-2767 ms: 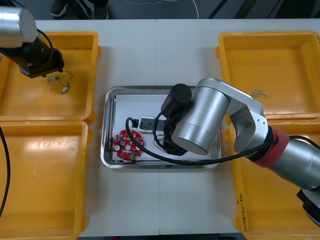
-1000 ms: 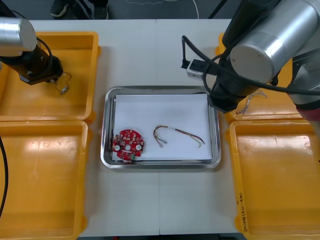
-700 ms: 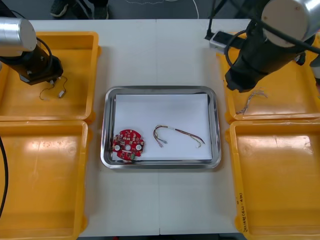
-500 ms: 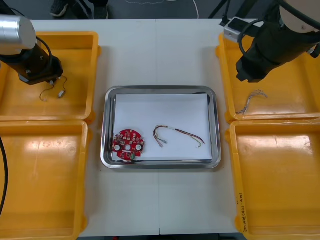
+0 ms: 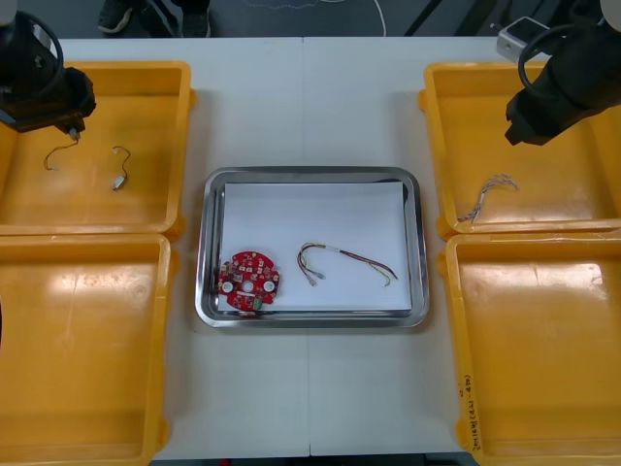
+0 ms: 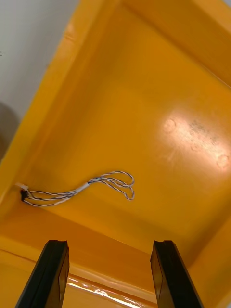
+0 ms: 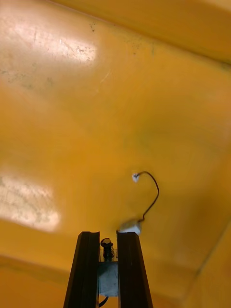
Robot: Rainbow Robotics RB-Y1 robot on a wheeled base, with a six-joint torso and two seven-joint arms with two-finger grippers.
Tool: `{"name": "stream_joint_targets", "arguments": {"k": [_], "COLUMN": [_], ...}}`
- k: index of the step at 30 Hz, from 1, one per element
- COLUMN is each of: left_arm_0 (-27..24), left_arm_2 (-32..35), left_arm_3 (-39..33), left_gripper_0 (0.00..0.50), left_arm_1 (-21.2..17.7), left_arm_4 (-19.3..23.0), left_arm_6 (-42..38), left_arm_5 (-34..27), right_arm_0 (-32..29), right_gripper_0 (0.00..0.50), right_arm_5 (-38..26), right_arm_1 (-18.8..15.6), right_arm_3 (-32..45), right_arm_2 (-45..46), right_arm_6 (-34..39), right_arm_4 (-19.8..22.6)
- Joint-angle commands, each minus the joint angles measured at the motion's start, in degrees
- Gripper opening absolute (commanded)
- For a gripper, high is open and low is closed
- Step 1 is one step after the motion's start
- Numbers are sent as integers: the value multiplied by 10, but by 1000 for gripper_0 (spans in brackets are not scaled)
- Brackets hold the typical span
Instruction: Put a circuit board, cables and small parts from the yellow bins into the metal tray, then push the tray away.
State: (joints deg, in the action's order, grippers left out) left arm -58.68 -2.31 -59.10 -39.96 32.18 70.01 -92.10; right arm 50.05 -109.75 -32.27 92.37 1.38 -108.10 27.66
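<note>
Front view, metal tray (image 5: 312, 175) holds circuit board (image 5: 248, 282), thin cable (image 5: 344, 259), left fingers (image 7: 89, 269) pinch small silver part with thin wire, right fingers (image 6: 54, 274) apart

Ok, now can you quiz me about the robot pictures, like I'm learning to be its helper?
1. True or false: a red circuit board lies in the metal tray.
2. The right end effector near the twisted cable is: A open, B shut on the cable, C shut on nothing.
3. What does the left end effector hold over the far left bin?
Key: 1 true. 2 A. 3 a small silver part with a thin wire.
</note>
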Motion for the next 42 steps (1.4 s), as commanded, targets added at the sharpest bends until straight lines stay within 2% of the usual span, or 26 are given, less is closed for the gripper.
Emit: {"name": "stream_joint_targets", "arguments": {"k": [1, 7, 13, 16, 21, 23, 25, 29, 37, 42], "left_arm_0": [4, 4, 5, 5, 11, 18, 49, 83, 86, 86], "left_arm_2": [42, 41, 0, -16, -32, -35, -35, -36, -89, -97], "left_arm_3": [-59, -110, -182, -210, -258, -278, -341, -395, -404, -401], "left_gripper_0": [0, 0, 0, 0, 0, 0, 0, 0, 0, 0], "left_arm_1": [-30, -28, -28, -18, 9, 18, 43, 88, 139, 183], "left_arm_4": [4, 18, 66, 83, 83, 79, 57, 17, -18, -47], "left_arm_6": [26, -21, -117, -169, -240, -254, -279, -283, -284, -280], "left_arm_5": [-49, -115, -179, -179, -179, -179, -179, -179, -179, -179], "right_arm_0": [29, 28, 12, 3, -15, -21, -29, -44, -74, -80], "right_gripper_0": [496, 495, 496, 497, 497, 496, 496, 498, 498, 497], "right_arm_5": [-3, -3, 16, 36, 76, 86, 93, 95, 132, 162], "right_arm_1": [-18, -17, -18, -17, -18, -18, -18, -18, -18, -18], "right_arm_3": [-13, -34, -39, -39, -38, -39, -39, -39, -39, -43], "right_arm_2": [20, 22, 23, 23, 24, 24, 24, 24, 11, -2], "right_arm_6": [54, 150, 242, 280, 345, 363, 398, 462, 560, 598], "right_arm_4": [-15, -11, -9, -13, -16, -16, -20, -21, -18, -30]}}
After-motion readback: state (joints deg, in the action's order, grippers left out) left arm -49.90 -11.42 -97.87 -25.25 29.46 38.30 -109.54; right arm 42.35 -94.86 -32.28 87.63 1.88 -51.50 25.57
